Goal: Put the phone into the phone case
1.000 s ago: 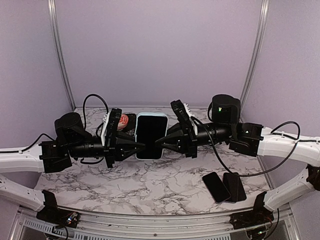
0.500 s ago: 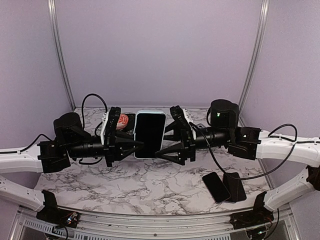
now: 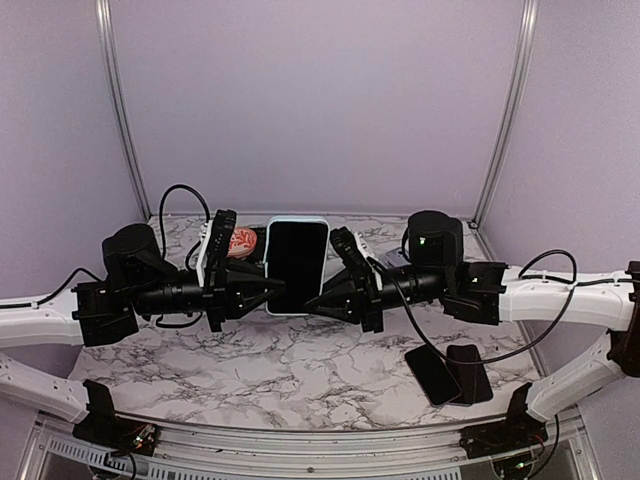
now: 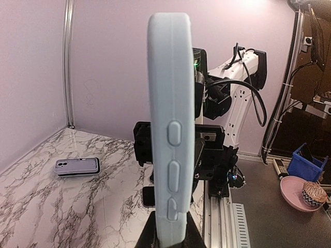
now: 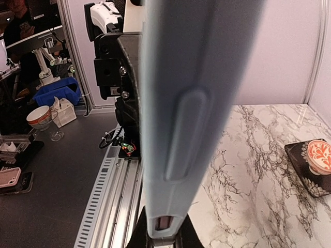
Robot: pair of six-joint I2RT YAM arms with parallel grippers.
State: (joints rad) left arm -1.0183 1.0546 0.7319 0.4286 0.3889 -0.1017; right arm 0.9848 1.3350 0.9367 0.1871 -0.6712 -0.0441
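Observation:
The phone [image 3: 297,265] shows its dark screen inside the rim of the pale blue phone case [image 3: 296,221], held upright above the table between both arms. My left gripper [image 3: 274,294] is shut on the case's lower left edge. From the other side, my right gripper [image 3: 319,300] is shut on its lower right edge. In the left wrist view the case [image 4: 173,103] rises edge-on with its side buttons, pinched in the left gripper [image 4: 168,230]. In the right wrist view the case [image 5: 191,103] fills the middle, clamped in the right gripper [image 5: 163,236].
Two dark phones [image 3: 448,372] lie on the marble table at the front right. A dark case with a red patterned disc [image 3: 243,241] lies at the back left, also in the right wrist view [image 5: 315,160]. A grey cased phone [image 4: 77,166] lies on the table.
My right gripper opened wide, slid lower and left along the case's edge, and shut again. The cased phone shifted slightly left and up. The left gripper kept its grip.

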